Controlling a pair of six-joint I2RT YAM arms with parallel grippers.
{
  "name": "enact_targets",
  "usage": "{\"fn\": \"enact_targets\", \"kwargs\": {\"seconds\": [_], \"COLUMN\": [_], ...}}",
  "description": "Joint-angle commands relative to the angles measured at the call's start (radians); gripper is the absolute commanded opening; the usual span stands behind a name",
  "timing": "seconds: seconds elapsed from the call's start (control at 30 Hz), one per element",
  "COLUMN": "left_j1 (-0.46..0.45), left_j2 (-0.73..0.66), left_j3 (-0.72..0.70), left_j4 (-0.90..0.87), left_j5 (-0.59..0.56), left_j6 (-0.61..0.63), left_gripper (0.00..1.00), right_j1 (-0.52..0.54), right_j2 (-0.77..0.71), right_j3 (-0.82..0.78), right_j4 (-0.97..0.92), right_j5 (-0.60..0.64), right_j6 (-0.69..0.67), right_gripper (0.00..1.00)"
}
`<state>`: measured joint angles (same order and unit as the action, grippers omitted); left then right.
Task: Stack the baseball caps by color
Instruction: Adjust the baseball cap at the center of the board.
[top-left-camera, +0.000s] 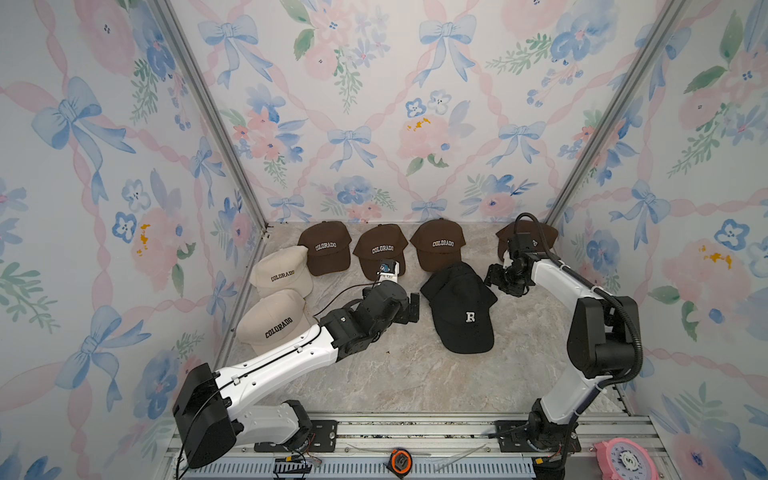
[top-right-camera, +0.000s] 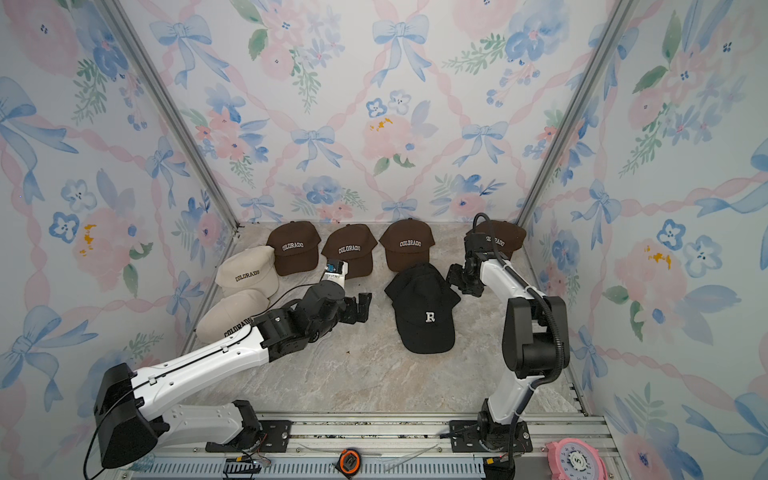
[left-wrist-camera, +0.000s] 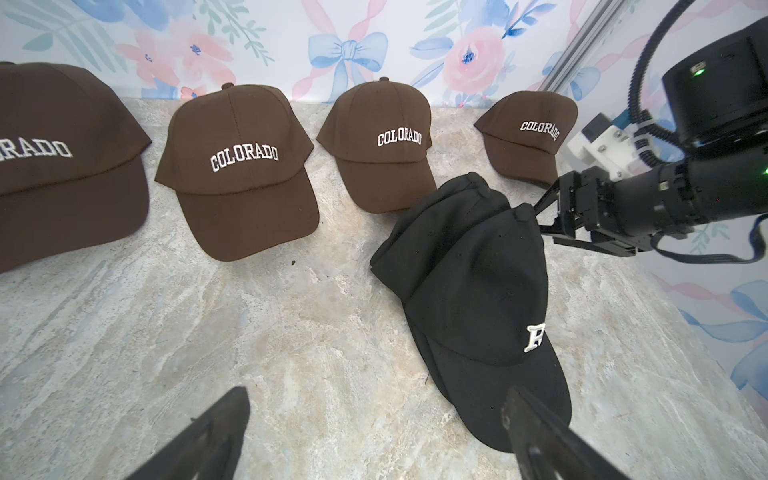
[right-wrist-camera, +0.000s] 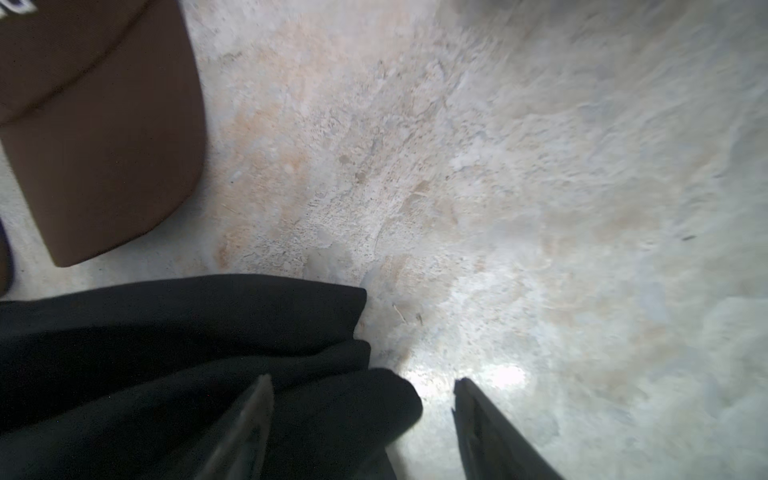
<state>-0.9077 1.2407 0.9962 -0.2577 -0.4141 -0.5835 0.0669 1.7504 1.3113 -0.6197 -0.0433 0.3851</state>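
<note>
A row of brown "COLORADO" caps lies along the back wall (top-left-camera: 325, 249) (top-left-camera: 382, 251) (top-left-camera: 440, 245); my right arm partly hides the one at the far right (top-left-camera: 544, 235). Two cream caps (top-left-camera: 282, 270) (top-left-camera: 272, 322) overlap at the left. The black caps (top-left-camera: 461, 311) sit piled in the middle, with the top one showing a white "R". My left gripper (top-left-camera: 409, 309) (left-wrist-camera: 374, 395) stands wide open just left of the pile, holding nothing. My right gripper (top-left-camera: 494, 280) (right-wrist-camera: 361, 380) is open at the pile's back right edge, and black fabric (right-wrist-camera: 166, 353) lies loose between its fingers.
Floral walls close in the marble floor (top-left-camera: 399, 374) on three sides. A metal rail (top-left-camera: 415, 436) with both arm bases runs along the front. An orange tape measure (top-left-camera: 401, 460) and a pink dial (top-left-camera: 623, 459) sit on it.
</note>
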Motion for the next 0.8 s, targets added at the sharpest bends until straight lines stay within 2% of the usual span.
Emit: {"fn": "enact_targets", "kwargs": {"seconds": [0.0, 0.1, 0.23, 0.4, 0.47, 0.63, 0.77], "left_j1": [0.039, 0.097, 0.211, 0.350, 0.395, 0.419, 0.424], "left_j2": [-0.016, 0.001, 0.044, 0.141, 0.204, 0.334, 0.390], "left_j3": [-0.012, -0.023, -0.038, 0.021, 0.090, 0.279, 0.347], "left_j4": [-0.002, 0.015, 0.088, 0.150, 0.109, -0.017, -0.019], "left_j5": [-0.022, 0.002, 0.089, 0.200, 0.261, 0.334, 0.349], "left_j6": [0.050, 0.072, 0.114, 0.139, 0.123, 0.114, 0.123], "left_gripper": [0.98, 0.98, 0.98, 0.98, 0.98, 0.98, 0.98], "right_j1": [0.008, 0.016, 0.067, 0.121, 0.139, 0.175, 0.207], "right_j2": [-0.067, -0.070, -0.089, -0.147, -0.183, -0.189, -0.123], "right_j3": [0.067, 0.114, 0.135, 0.140, 0.141, 0.202, 0.237], "right_j4": [-0.077, -0.114, -0.119, -0.130, -0.149, -0.240, -0.264], "right_j5": [0.075, 0.085, 0.100, 0.094, 0.096, 0.026, -0.021], "right_j6": [-0.023, -0.026, -0.066, -0.097, -0.077, -0.022, -0.020], "right_gripper": [0.74, 0.75, 0.75, 0.72, 0.71, 0.70, 0.67]}}
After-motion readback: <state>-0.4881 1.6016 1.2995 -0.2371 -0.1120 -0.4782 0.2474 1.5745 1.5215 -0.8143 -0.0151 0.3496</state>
